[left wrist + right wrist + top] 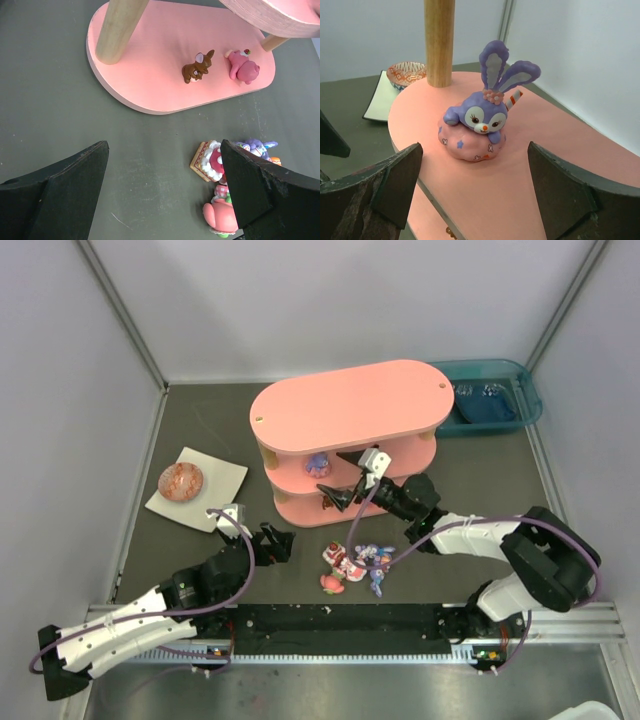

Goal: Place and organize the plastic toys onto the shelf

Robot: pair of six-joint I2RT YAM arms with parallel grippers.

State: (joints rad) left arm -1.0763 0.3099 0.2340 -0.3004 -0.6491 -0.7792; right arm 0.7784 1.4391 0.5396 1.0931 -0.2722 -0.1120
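The pink three-tier shelf (350, 415) stands at mid-table. A purple bunny toy on a pink cloud (480, 120) sits upright on its middle tier (560, 165), also visible from above (317, 464). My right gripper (474, 150) is open just in front of it, touching nothing (340, 485). A brown figurine (197, 66) and a pink one (243, 66) lie on the bottom tier (150, 60). Several toys (355, 565) cluster on the mat, among them a cake piece (210, 160) and a pink figure (220, 215). My left gripper (164, 145) hangs open over bare mat, its right finger beside that cluster (278, 543).
A white square plate (222, 485) holding a red-patterned bowl lies left of the shelf. A teal bin (495, 400) sits at the back right. A pale peg post (439, 40) rises behind the bunny. Enclosure walls ring the mat.
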